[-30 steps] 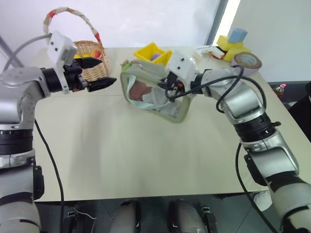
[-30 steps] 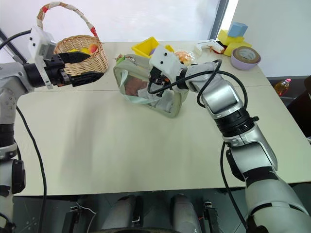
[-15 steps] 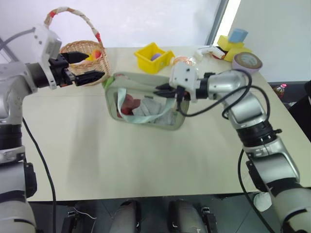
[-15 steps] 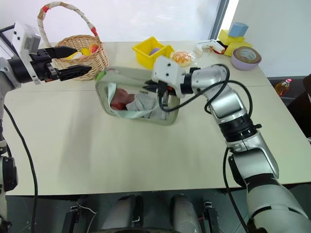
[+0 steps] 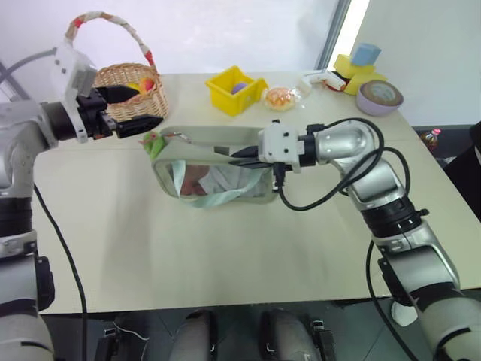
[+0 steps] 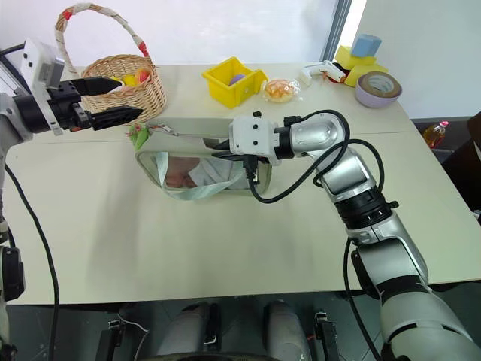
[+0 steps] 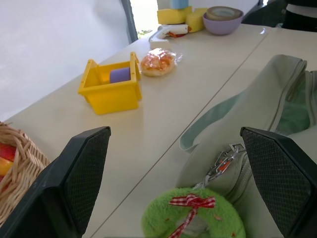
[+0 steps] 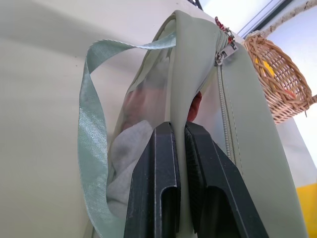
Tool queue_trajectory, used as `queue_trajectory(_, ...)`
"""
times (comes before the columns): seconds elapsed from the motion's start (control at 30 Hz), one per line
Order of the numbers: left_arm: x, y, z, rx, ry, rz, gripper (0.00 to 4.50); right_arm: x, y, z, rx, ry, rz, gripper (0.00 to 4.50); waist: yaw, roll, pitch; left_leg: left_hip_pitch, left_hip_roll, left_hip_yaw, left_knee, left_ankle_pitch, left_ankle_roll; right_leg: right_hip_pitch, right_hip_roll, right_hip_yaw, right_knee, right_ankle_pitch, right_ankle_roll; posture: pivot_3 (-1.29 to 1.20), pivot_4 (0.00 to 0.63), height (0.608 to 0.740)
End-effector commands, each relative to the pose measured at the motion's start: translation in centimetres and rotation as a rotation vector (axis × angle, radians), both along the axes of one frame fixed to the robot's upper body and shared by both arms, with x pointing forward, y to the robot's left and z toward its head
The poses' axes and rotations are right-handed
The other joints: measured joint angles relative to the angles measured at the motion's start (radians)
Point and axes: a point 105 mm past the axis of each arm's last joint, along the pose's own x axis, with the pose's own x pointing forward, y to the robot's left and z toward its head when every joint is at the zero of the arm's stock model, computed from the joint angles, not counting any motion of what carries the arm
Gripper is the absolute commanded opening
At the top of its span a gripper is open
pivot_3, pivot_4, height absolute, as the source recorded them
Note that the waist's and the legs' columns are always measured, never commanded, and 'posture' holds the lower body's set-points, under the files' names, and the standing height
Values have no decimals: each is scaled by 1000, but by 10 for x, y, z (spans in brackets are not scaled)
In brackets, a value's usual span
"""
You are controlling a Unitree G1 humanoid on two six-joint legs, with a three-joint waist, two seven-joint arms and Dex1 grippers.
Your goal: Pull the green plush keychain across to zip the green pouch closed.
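Note:
The green pouch (image 5: pixel 214 171) lies lengthwise on the table, its clear side showing reddish and pale contents and its pale strap (image 8: pixel 94 144) hanging loose. My right gripper (image 5: pixel 234 154) is shut on the fabric of the pouch's top edge toward the right end, with its fingers (image 8: pixel 161 163) pinching the cloth. The green plush keychain (image 5: pixel 154 143), a fuzzy ring with a red checked bow (image 7: pixel 194 218), hangs by a small chain at the pouch's left end. My left gripper (image 6: pixel 129 98) hovers open just above and behind the keychain, touching nothing.
A wicker basket (image 5: pixel 139 79) with fruit stands at the back left, behind the left gripper. Along the back stand a yellow bin (image 5: pixel 237 89), a wrapped bun (image 5: pixel 280 98), a purple tape roll (image 5: pixel 379 96) and yellow and blue blocks (image 5: pixel 361 64).
The right gripper drew back toward me and turned, swinging the pouch round so it lies lengthwise with its keychain end under the left gripper. The left gripper stayed open and nearly still.

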Motion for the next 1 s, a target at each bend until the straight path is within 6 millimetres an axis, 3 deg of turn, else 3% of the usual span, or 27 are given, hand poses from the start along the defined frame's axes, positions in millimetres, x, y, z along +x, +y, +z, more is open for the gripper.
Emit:
queue_trajectory(0.03,-4,0,17,-5,-64,-5,4500,1,1,27,52,-77,26,221,0,0,0,0,0,0,0,0,0,0,0,0,0,0,0,0,150,739)
queue_trajectory(0.23,-2,-4,15,-9,-62,-16,4500,-2,2,10,12,-44,44,221,0,0,0,0,0,0,0,0,0,0,0,0,0,0,0,0,150,739)
queue_trajectory(0.33,-1,-3,13,-9,-57,-15,4500,1,0,11,20,-52,20,1021,0,0,0,0,0,0,0,0,-1,0,0,0,0,0,0,0,150,739)
queue_trajectory(0.43,0,2,11,-19,-40,-3,4500,2,-8,25,32,-82,-21,2537,0,0,0,0,0,0,0,0,-1,0,0,0,0,0,0,0,150,739)
queue_trajectory(0.53,-1,12,7,-26,-13,24,4500,-4,-22,40,53,-63,-62,2537,3,0,0,0,0,0,0,0,-1,0,0,0,0,0,0,0,150,739)
queue_trajectory(0.67,-8,44,-5,-23,51,102,4500,-13,-48,48,67,-20,-154,2537,4,0,0,0,1,0,0,0,0,0,-1,0,0,0,0,0,150,739)
queue_trajectory(0.83,-18,66,-25,14,126,139,4500,-13,-63,25,52,43,-230,2537,3,0,0,1,0,0,-1,-2,3,0,0,0,0,0,0,0,150,739)
queue_trajectory(1.0,-5,70,-39,-7,138,179,4500,-1,-58,2,57,80,-255,2537,5,0,0,1,0,1,0,-2,4,0,0,0,0,0,0,0,150,739)
